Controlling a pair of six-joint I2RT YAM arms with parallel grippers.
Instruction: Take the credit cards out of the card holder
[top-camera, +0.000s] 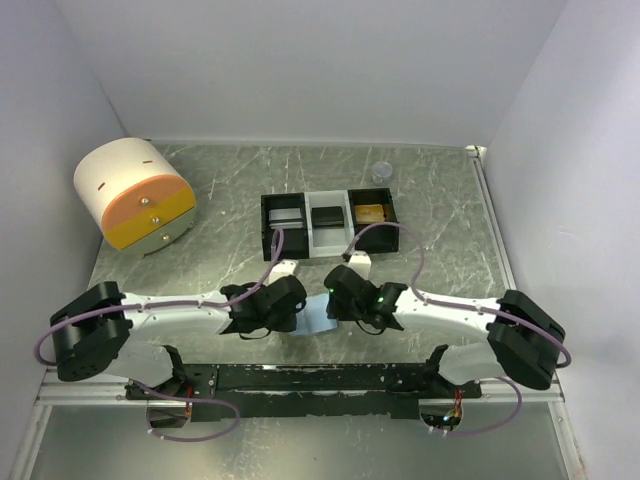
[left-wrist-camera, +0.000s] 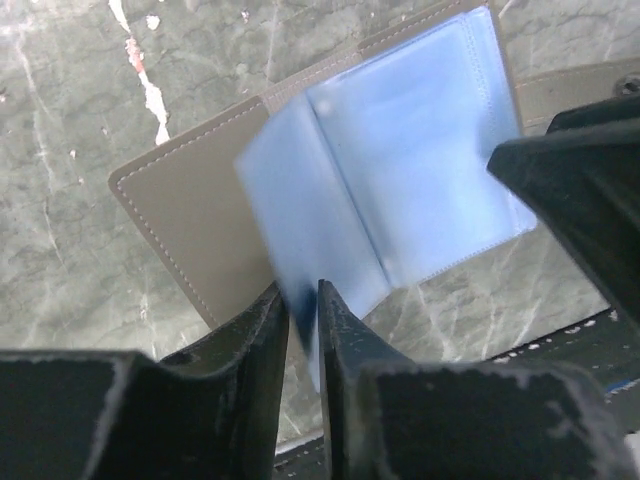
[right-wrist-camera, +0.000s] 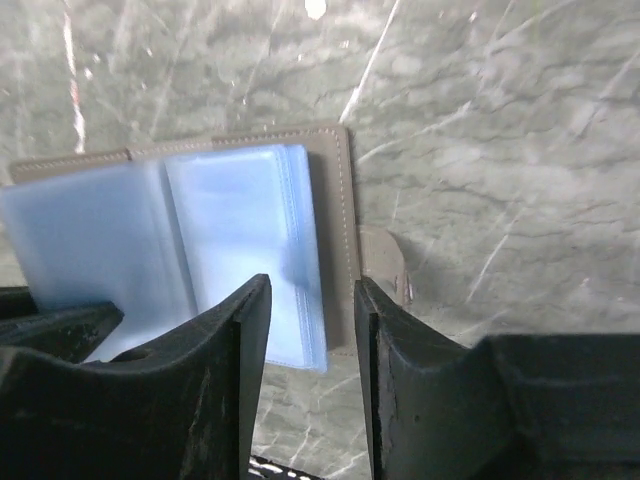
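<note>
Holder (left-wrist-camera: 190, 215) is lying open on the tabletop (top-camera: 450, 240), at the near-centre between the two wrists and just in front of the tray (top-camera: 268, 228). Its grey cover is underneath, with the pale blue sleeves fanning on top.

Left fingers (left-wrist-camera: 255, 350) are pinching almost closed on the edge of one raised sleeve leaf, which is blurring. Right fingers (right-wrist-camera: 235, 350) are standing part-open, straddling the free edge of the sleeve stack and gripping nothing.

Handling (judgement):
- The holder is looking light, thin and floppy.
- The sleeves are soft, slick plastic that bends rather than lifts the whole holder.
- The stitched cover is looking stiffer.
- It is likely to skate on the polished tabletop unless one side is pinned.
- Best hold is pinching a sleeve or cover edge to anchor it, then drawing a card by whatever edge is showing at a sleeve mouth.

Counts:
- Holder: 1.
- Sleeves: several, exact number not readable.
- Cards in the sleeves: none I am making out.
- Tray: 1, with 3 compartments, each showing one item that I cannot identify.
</note>
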